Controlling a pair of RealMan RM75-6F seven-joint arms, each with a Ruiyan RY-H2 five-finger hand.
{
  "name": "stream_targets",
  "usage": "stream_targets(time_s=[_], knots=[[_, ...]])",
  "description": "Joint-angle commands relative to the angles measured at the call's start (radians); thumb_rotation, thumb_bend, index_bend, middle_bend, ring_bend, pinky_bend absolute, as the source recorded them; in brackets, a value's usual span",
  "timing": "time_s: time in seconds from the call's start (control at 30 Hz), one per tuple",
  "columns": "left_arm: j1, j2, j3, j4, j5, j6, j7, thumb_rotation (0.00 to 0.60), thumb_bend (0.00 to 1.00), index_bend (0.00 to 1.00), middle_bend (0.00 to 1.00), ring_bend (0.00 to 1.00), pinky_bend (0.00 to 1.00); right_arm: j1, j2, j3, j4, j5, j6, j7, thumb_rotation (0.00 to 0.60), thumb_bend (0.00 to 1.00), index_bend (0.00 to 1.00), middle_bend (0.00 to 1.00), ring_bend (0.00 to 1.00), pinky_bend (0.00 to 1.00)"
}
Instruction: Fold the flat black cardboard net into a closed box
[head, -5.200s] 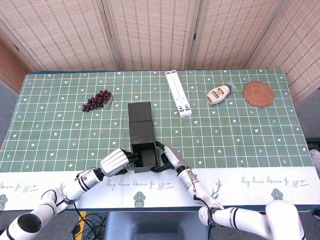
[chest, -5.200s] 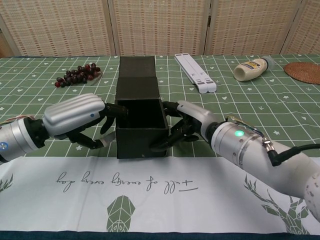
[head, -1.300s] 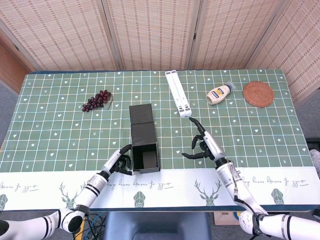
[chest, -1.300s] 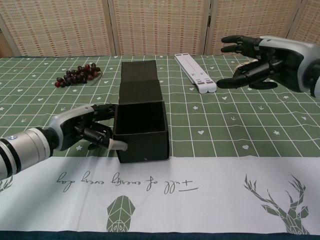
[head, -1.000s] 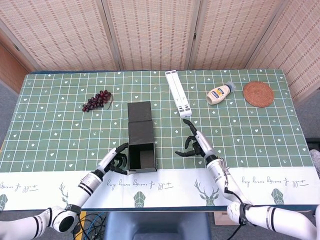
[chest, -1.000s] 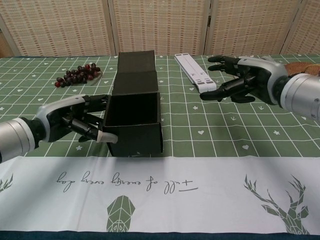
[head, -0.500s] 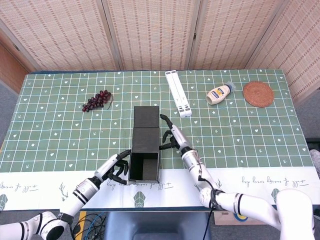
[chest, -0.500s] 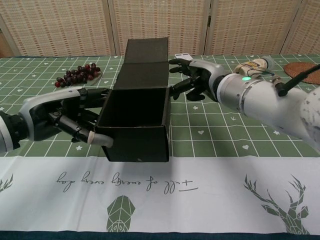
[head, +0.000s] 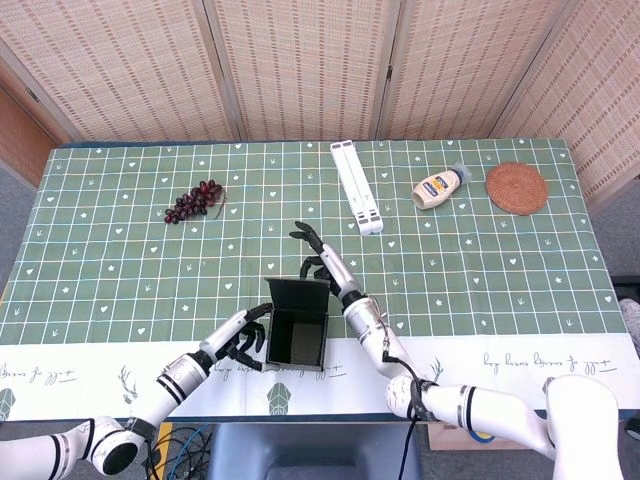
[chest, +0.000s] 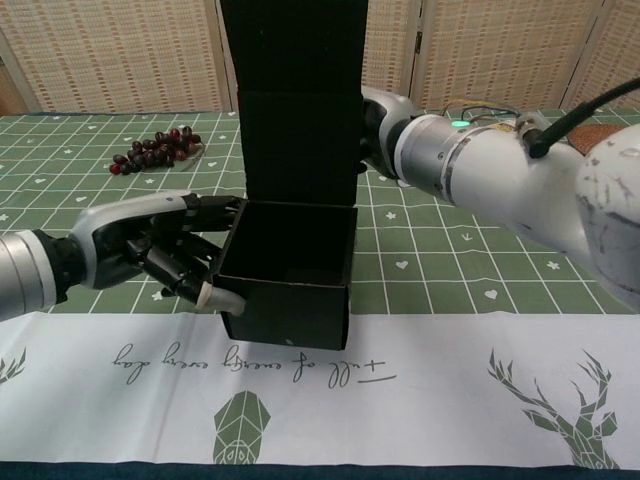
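The black cardboard box is held up above the table near its front edge, its open body facing up. Its long lid flap stands upright from the back wall; in the head view the lid flap shows nearly edge-on. My left hand grips the box's left wall, with its fingers against the wall and the thumb at the front corner. My right hand is behind the flap with its fingers spread, touching its back. In the chest view the flap hides most of the right hand.
A bunch of dark grapes lies at the back left. A white folded stand, a mayonnaise bottle and a round woven coaster lie at the back right. The green checked tablecloth has a white front border.
The lid flap has swung up from lying flat to standing upright. My right hand moved in from the right to behind the flap. My left hand stays on the box's left wall.
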Motion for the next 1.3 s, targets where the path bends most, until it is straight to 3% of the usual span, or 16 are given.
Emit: stream_targets(time_s=[0.03,0.23,0.3,0.5,0.7,0.93,1.0,1.13,1.3], knots=[[-0.014,-0.012,-0.009,0.018,-0.027,-0.021,0.024,0.6,0.05,0.31,0.27,0.66,0.84,-0.004,0.033,0.006,-0.05,-0.009,-0.012,0.003,0.6,0.1,0.0,0.14,0.65,1.0],[-0.032,-0.051,-0.034,0.061,-0.097,-0.036,0.124,0.6,0.05,0.31,0.27,0.66,0.84,0.016,0.115,-0.014,-0.136,-0.012,-0.071,-0.048,0.6,0.06,0.01,0.24,0.67,1.0],[-0.033,-0.063,-0.041,0.072,-0.119,-0.035,0.146,0.6,0.05,0.31,0.27,0.66,0.84,0.022,0.14,-0.02,-0.157,-0.011,-0.083,-0.064,0.6,0.05,0.05,0.29,0.68,1.0],[-0.022,-0.105,-0.075,0.099,-0.207,-0.009,0.209,0.6,0.05,0.3,0.27,0.66,0.84,0.064,0.213,-0.076,-0.206,0.014,-0.121,-0.16,0.6,0.03,0.08,0.32,0.71,1.0],[-0.001,-0.147,-0.101,0.119,-0.277,0.038,0.271,0.6,0.05,0.29,0.27,0.66,0.84,0.119,0.248,-0.125,-0.217,0.06,-0.104,-0.267,0.6,0.01,0.09,0.34,0.73,1.0],[0.027,-0.185,-0.128,0.133,-0.334,0.088,0.319,0.6,0.05,0.26,0.27,0.66,0.85,0.173,0.232,-0.194,-0.204,0.049,-0.004,-0.43,0.6,0.0,0.14,0.35,0.73,1.0],[0.031,-0.182,-0.132,0.129,-0.341,0.085,0.326,0.6,0.05,0.23,0.23,0.66,0.85,0.185,0.216,-0.214,-0.189,0.027,0.039,-0.485,0.6,0.0,0.15,0.35,0.74,1.0],[0.031,-0.151,-0.138,0.098,-0.359,0.037,0.317,0.6,0.05,0.05,0.08,0.63,0.85,0.206,0.181,-0.236,-0.162,0.022,0.079,-0.558,0.6,0.0,0.15,0.35,0.75,1.0],[0.037,-0.112,-0.135,0.068,-0.363,0.012,0.334,0.6,0.05,0.0,0.0,0.59,0.85,0.226,0.144,-0.257,-0.132,0.029,0.106,-0.63,0.6,0.0,0.15,0.35,0.76,1.0]])
